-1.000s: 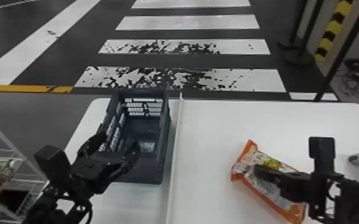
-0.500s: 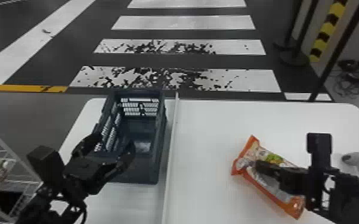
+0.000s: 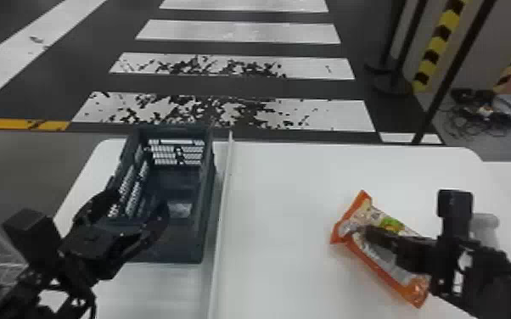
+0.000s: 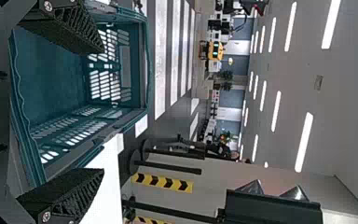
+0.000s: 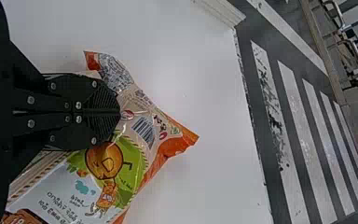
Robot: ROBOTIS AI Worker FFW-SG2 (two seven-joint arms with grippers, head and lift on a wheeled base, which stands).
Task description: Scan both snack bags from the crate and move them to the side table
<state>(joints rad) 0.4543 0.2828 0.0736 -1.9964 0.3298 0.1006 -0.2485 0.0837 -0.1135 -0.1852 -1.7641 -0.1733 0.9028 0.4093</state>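
Orange at its ends, the snack bag slants beneath my right pincer in the head view, over the white table. My left pincer is spread at the near end of the crate; past it lies a pale patch — I can't tell what. Behind the right wrist a grey rounded thing pokes out, and a low, wide swing with the bag could knock it.

On the left wrist view, ridged fingers stand well apart, gripping nothing. The crate's slotted wall is ahead of them; if I steered in crooked, one finger would likely catch the rim.

Over on the right wrist view, that pincer is pressed together, and I judge it has a fold of the bag, with the barcode just beyond its tips. So small a pinch worries me — the contents' weight could twist the slick wrapper loose, or let the loose end drag.
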